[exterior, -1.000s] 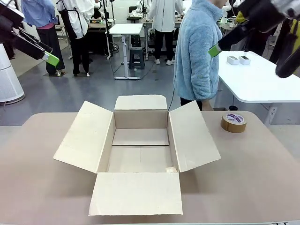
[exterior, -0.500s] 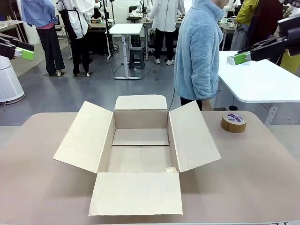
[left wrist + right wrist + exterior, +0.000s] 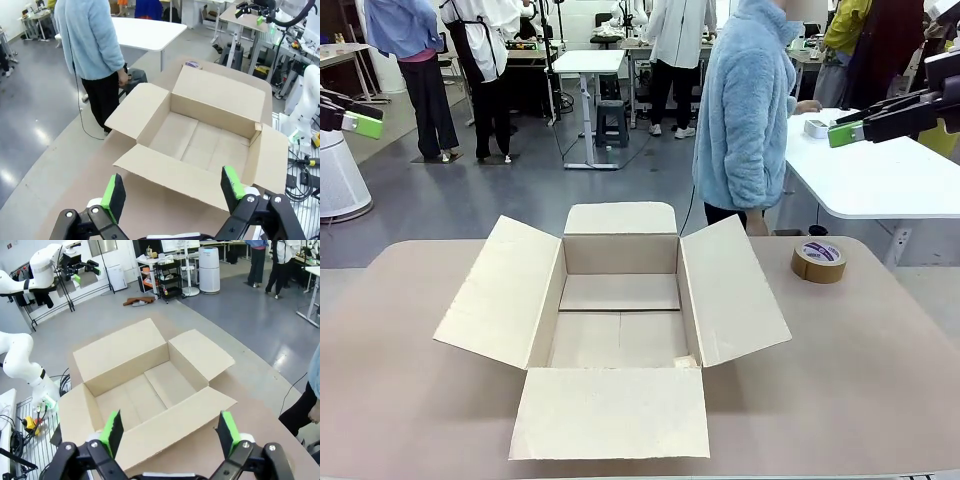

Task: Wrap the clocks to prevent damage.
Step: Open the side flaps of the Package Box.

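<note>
On the table (image 3: pixel 850 380), an open box (image 3: pixel 610 410) sat with its four flaps spread out and table showing all round it. A tape roll (image 3: pixel 819 260) lay near the box's right flap, and a person (image 3: pixel 745 110) stood behind it. The left claw (image 3: pixel 173 187) and the right claw (image 3: pixel 170 432) hung wide, holding nothing, high off the box's sides. I could not tell where the clocks were.

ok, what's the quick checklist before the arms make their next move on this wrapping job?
1. Cardboard box flaps all spread open: ok.
2. Left gripper open, raised above the table: ok.
3. Right gripper open, raised: ok.
4. Tape roll apart from the box, on the table: ok.
5. Person turned to our table: not ok, facing the white side table.
</note>
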Robot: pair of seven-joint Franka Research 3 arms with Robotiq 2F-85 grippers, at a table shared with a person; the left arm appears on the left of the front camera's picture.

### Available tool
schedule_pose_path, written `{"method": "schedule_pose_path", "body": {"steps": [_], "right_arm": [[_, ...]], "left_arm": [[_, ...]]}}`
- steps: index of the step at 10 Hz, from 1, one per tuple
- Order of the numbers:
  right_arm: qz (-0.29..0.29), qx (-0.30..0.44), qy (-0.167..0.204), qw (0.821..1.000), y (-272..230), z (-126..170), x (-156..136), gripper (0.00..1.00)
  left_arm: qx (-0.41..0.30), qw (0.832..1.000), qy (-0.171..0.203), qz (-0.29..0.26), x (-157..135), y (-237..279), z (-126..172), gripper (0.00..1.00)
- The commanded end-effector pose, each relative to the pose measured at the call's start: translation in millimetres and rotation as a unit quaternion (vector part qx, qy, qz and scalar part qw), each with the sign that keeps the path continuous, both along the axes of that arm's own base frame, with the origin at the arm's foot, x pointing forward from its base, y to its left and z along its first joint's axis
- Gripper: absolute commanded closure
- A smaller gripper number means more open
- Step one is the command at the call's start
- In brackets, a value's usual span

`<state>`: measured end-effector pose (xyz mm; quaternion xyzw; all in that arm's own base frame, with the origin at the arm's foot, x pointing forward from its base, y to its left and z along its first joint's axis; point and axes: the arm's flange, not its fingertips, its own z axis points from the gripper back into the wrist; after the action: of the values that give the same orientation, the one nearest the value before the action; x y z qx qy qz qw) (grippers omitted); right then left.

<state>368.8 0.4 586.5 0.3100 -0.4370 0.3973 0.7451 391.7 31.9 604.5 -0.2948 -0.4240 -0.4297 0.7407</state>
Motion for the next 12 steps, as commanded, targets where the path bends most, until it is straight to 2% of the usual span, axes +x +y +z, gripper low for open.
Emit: {"method": "schedule_pose_path", "body": {"steps": [1, 4, 5, 6, 7, 8, 9, 10, 11, 12], "right_arm": [[0.005, 0.006, -0.006, 1.0, -0.1, 1.9, 3.1, 0.0], [0.005, 0.006, -0.006, 1.0, -0.1, 1.9, 3.1, 0.0], [-0.001, 0.001, 0.003, 1.0, -0.6, 4.2, -1.7, 0.46], [0.011, -0.009, -0.004, 1.0, 0.9, 4.8, -6.2, 0.59], [0.012, -0.015, -0.011, 1.0, 2.2, 7.5, -9.6, 1.0], [0.013, -0.013, -0.012, 1.0, 2.2, 8.4, -11.1, 1.0], [0.011, -0.013, -0.011, 1.0, 2.6, 7.4, -10.0, 1.0], [0.013, -0.013, -0.009, 1.0, 2.3, 7.1, -9.7, 0.86], [0.02, -0.015, -0.013, 1.0, 2.3, 7.3, -11.3, 0.97], [0.02, -0.019, -0.013, 1.0, 2.1, 5.2, -11.0, 1.0]], "left_arm": [[-0.006, 1.0, -0.014, -0.008, 2.0, 1.3, 1.1, 0.0], [-0.003, 1.0, -0.003, -0.001, -1.1, -0.2, 2.3, 0.0], [-0.008, 0.999, -0.031, -0.021, -7.2, -0.1, -0.4, 0.19], [0.007, 0.999, -0.033, -0.018, -7.7, -0.2, 4.3, 0.6], [0.006, 0.999, -0.037, -0.015, -10.1, 0.0, 7.7, 0.79], [0.007, 0.999, -0.04, -0.014, -13.9, 1.1, 8.7, 1.0], [0.005, 0.999, -0.036, -0.01, -10.5, 1.5, 9.8, 1.0], [0.002, 0.999, -0.034, -0.01, -10.9, 1.9, 8.4, 1.0], [0.005, 0.999, -0.03, -0.011, -11.5, 2.9, 7.0, 0.94], [0.011, 0.999, -0.029, -0.014, -11.0, 4.9, 8.2, 1.0]]}}
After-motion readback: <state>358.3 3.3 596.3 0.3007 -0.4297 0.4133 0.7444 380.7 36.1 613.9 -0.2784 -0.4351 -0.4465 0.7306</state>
